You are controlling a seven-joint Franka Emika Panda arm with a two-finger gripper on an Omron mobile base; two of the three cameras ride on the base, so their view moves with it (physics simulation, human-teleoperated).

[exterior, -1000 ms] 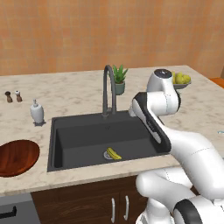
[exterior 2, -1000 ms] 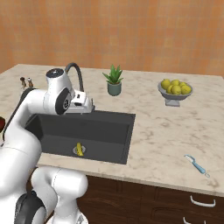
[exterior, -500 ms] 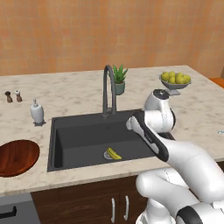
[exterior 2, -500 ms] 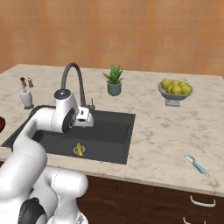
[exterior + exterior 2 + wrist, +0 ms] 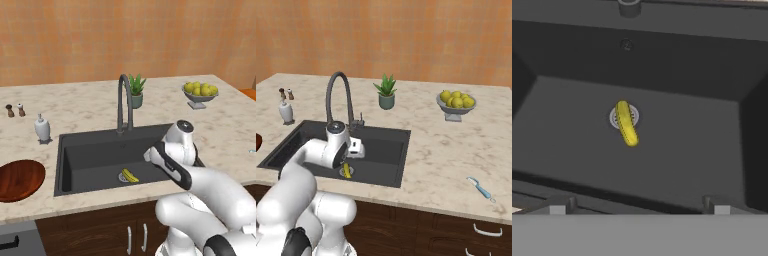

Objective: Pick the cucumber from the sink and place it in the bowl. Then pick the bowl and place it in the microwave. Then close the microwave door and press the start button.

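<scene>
1. So the arm is bent low over the sink [image 5: 90, 155], hand pointing down into the basin.
2. Gripper [image 5: 637, 207] hangs above the sink floor, two tips spread wide at the hand view's bottom, nothing between them.
3. Cucumber [image 5: 626, 123] lies across the round drain [image 5: 614, 118], well apart from the tips.
4. Bowl [image 5: 19, 179] sits on the desk [image 5: 85, 102] left of the sink, cut off by the frame edge.
5. From the right base view the arm does not cover the cucumber.
</scene>
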